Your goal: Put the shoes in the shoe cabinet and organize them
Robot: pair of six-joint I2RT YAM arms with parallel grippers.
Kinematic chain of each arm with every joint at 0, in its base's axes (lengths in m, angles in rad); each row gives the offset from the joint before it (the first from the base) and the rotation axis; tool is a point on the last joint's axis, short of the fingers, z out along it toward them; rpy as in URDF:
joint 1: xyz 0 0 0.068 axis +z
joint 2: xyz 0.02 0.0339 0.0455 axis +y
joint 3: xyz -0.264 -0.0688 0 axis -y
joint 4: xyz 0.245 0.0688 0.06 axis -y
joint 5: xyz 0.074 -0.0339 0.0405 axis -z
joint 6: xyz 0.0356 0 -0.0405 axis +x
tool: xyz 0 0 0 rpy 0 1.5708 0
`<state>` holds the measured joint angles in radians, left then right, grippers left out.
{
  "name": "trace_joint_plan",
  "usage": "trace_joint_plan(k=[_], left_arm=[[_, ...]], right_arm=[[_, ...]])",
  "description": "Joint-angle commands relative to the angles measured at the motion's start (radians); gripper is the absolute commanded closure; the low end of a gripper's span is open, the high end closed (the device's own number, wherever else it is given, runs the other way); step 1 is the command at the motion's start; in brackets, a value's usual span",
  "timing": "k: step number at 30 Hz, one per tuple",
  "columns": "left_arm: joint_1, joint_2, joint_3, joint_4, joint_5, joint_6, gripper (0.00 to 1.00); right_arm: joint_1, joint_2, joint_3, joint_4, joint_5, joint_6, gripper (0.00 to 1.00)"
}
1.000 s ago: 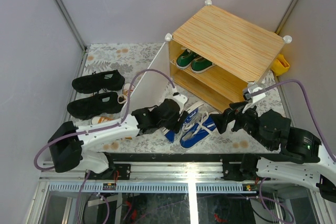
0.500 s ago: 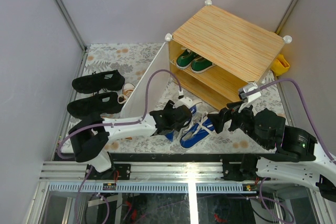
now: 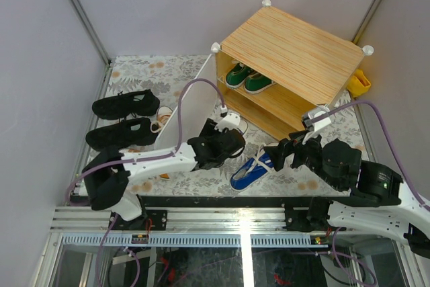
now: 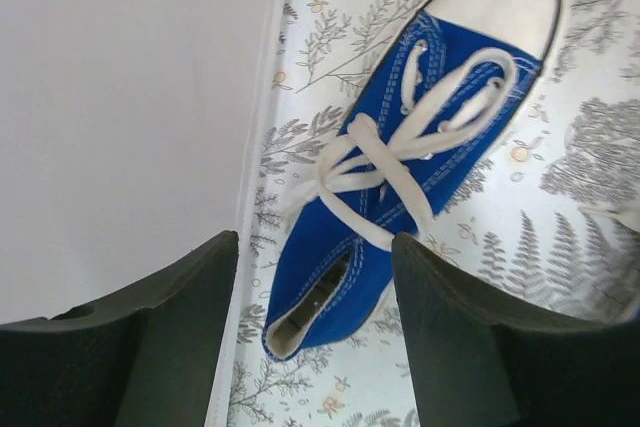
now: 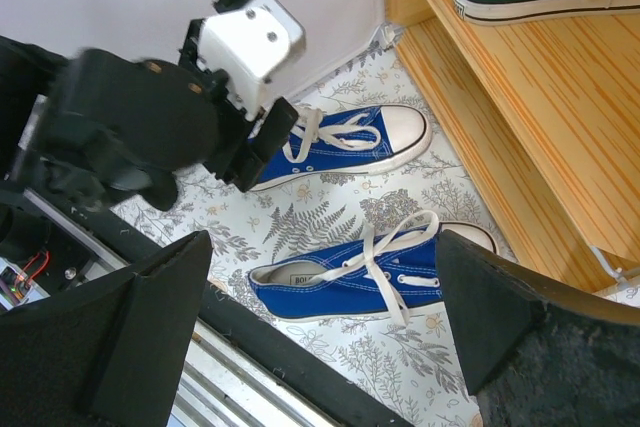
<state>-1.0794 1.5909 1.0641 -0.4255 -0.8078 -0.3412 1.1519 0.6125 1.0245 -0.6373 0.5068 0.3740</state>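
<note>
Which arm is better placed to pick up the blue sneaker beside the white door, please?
Left arm: its open jaws hang over that blue sneaker, while the right arm hovers off to the right, also open.

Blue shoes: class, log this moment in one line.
left tool open astride blue shoe heel | right tool open, empty | green shoes on cabinet shelf

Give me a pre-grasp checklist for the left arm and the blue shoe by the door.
1. Left end effector open: ok.
2. Its fingers straddle the blue shoe at the heel: ok.
3. Room for a finger between that shoe and the door panel: cannot tell, they lie close.
4. Second blue shoe lies apart from the first: ok.
5. Lower shelf bare where visible: ok.
6. Right end effector open and empty: ok.
</note>
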Motion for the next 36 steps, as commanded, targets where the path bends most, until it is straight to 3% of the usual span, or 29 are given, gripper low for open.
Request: trace_joint_plan(k=[1,7,12,18,22,29,34,36], left_arm=[[-0.005,-0.116,-0.059,0.083,0.130,0.024,0.40],[0.018,-0.106,-0.075,0.167,0.295,0.131,0.47],[0.150,-0.064,-0.105,0.227,0.504,0.143,0.47],[0.186,-0.019,-0.096,0.230,0.472,0.149,0.49],[0.182,-0.001,-0.082,0.209,0.525,0.131,0.59],[0.143,-0.090,-0.175,0.218,0.534,0.093,0.58],[0.144,-0.047,-0.171,0.228,0.498,0.096,0.58],[0.143,-0.017,-0.164,0.248,0.479,0.100,0.63]], right_arm=[[0.002,0.003,-0.006,0.056,0.015,0.013,0.01],[0.002,0.013,-0.009,0.065,0.011,0.022,0.01],[0.002,0.005,-0.016,0.066,0.011,0.028,0.01],[0.002,0.003,-0.022,0.060,0.020,0.023,0.01],[0.002,0.007,-0.018,0.060,0.027,0.017,0.01],[0.003,-0.005,-0.027,0.058,0.039,0.021,0.01],[0.002,0.010,-0.026,0.068,0.026,0.022,0.01],[0.003,0.015,-0.024,0.068,0.024,0.021,0.01]])
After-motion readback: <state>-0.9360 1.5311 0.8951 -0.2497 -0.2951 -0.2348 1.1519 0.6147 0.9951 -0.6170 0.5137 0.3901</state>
